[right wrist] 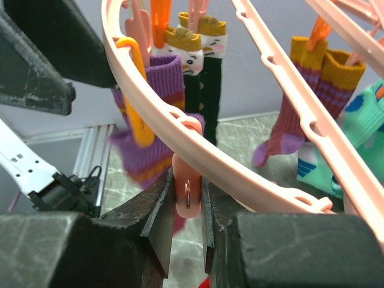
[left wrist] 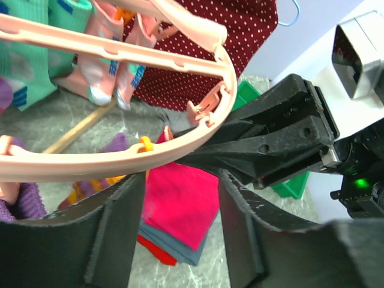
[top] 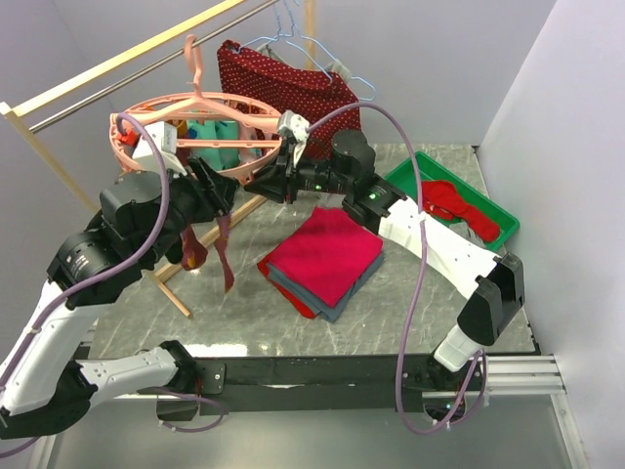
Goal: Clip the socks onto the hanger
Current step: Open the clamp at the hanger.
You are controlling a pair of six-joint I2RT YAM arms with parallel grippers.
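The pink round hanger (top: 210, 132) hangs from the wooden rack with several socks clipped on it. Purple-striped socks (right wrist: 150, 120), dark socks with white faces (right wrist: 201, 72), maroon-and-purple socks (right wrist: 300, 102) and teal socks (left wrist: 30, 66) hang from it. My right gripper (right wrist: 188, 210) is shut on a pink clip (right wrist: 189, 195) under the outer ring. My left gripper (left wrist: 180, 240) is open and empty, just under the ring's rim (left wrist: 198, 135), facing the right gripper. Two dark red socks (top: 225, 256) dangle below the left gripper (top: 227, 193); what holds them is hidden.
A folded red and grey cloth stack (top: 322, 259) lies mid-table. A green tray (top: 402, 174) with red items stands at the right. A dark red dotted garment (top: 288, 88) and blue wire hangers (top: 293, 29) hang behind. The wooden rack's base bar (top: 176, 293) lies on the left.
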